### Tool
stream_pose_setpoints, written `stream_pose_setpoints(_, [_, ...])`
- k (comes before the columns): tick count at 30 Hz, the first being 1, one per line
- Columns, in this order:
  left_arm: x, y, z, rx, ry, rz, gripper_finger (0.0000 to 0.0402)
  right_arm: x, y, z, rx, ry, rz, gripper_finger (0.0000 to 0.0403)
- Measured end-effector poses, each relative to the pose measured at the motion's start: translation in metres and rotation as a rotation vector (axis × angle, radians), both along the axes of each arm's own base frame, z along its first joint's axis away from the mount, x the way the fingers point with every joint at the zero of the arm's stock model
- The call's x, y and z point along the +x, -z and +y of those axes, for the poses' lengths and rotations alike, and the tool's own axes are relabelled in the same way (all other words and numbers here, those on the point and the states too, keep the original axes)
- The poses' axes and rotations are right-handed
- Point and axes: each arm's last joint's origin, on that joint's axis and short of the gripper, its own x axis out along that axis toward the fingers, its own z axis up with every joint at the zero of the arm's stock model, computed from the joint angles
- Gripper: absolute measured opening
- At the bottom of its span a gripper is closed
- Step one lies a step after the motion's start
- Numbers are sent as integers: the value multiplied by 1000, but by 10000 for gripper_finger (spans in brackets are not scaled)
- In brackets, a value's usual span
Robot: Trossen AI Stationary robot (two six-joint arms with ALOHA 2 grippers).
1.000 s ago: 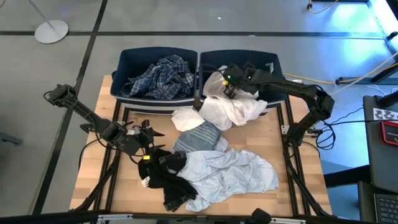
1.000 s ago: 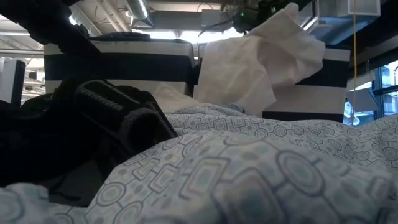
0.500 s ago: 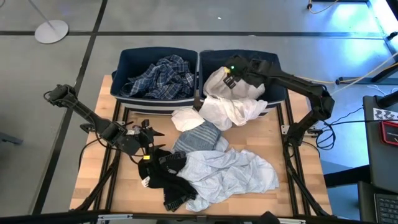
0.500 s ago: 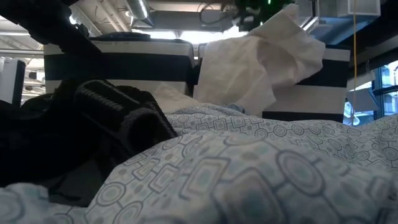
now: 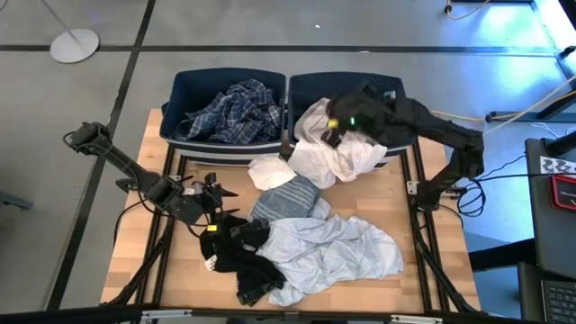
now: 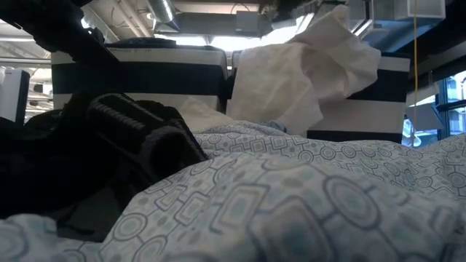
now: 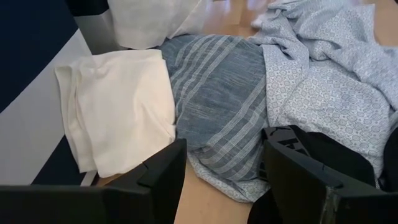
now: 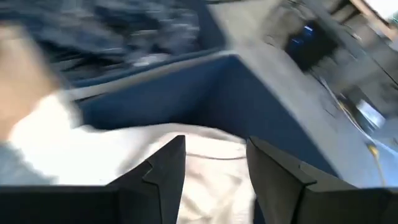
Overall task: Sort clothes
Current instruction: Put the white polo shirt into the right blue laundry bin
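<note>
Wooden worktop (image 5: pixel 135 261) with two navy bins (image 5: pixel 227 88) at its far edge; right claw (image 5: pixel 335 128), jaws parted and empty, above the white garment (image 5: pixel 337 157) draped over the right bin's rim; left claw (image 5: pixel 219 200), open, holding nothing, beside the grey-striped garment (image 7: pixel 217 99); pale blue shirt (image 5: pixel 333 247) nearer.

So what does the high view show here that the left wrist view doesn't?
Only the high view shows the plaid shirt in the left bin, the right gripper open over the white garment draped on the right bin, and the black clothes. Only the left wrist view shows the left gripper open, close up. Both show the grey-striped garment, the pale blue shirt and a folded white piece.
</note>
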Motion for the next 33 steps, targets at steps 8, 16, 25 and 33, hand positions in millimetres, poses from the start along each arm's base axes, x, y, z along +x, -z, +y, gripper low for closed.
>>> stream_pose_setpoints(8, [0,0,0,-10,-6,-3,203,8,36,93,61,-284,114,168])
stream_pose_setpoints(16, [0,0,0,-10,-6,-2,203,-6,112,161,101,-371,272,168])
stream_pose_setpoints(25, [0,0,0,-10,-6,-3,203,-23,193,158,-56,-47,174,168])
stream_pose_setpoints(33, [0,0,1,33,-18,-7,203,-11,224,136,-63,89,-10,168])
